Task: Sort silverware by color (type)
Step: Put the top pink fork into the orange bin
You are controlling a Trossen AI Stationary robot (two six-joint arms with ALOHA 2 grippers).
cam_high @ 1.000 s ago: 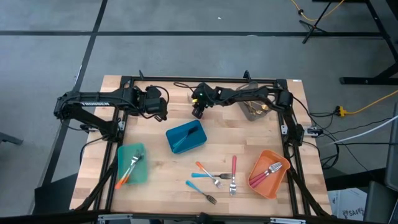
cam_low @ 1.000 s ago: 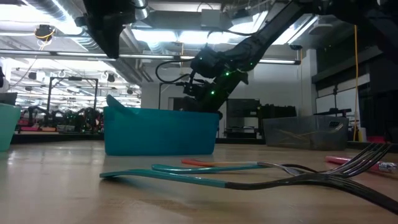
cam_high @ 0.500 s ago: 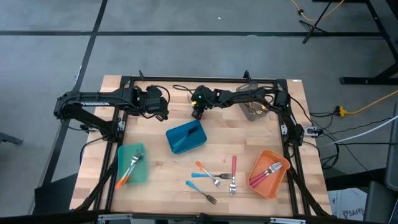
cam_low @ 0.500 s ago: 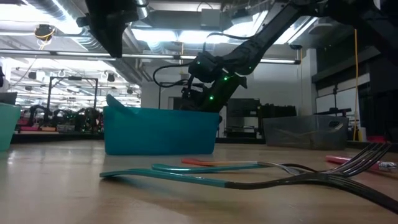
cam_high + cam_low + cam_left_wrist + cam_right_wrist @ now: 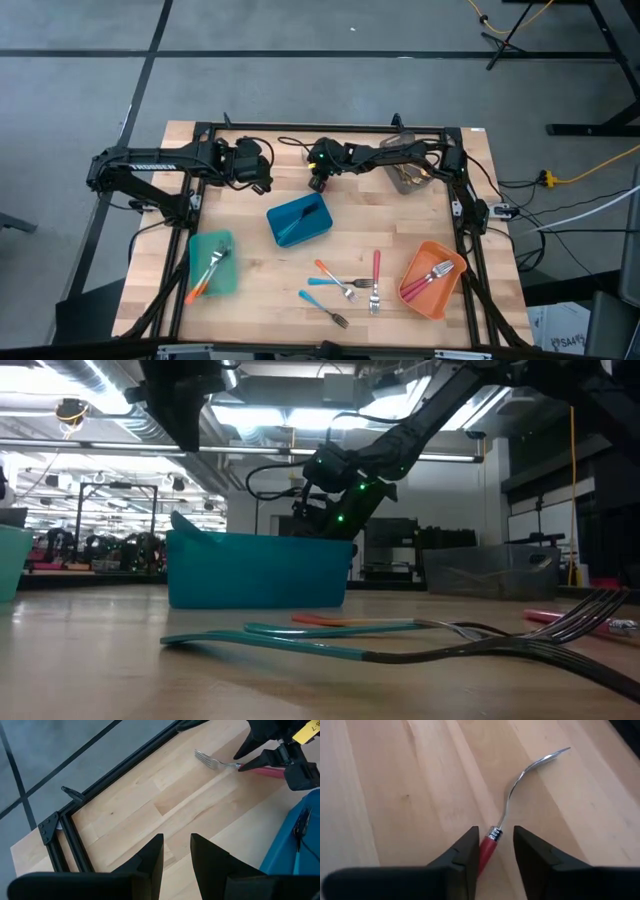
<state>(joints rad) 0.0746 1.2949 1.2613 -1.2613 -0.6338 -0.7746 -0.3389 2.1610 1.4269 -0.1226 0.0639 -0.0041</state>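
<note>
High view: I count four pieces loose on the surface (image 5: 250,320), bins partly filled; right gripper (image 5: 494,851) jaws closing around red-handled fork (image 5: 506,815), left gripper (image 5: 175,851) jaws part-open, empty.

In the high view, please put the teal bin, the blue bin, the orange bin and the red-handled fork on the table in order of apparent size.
1. Orange bin, blue bin and teal bin: too alike to rank.
2. Red-handled fork: clearly smallest.
</note>
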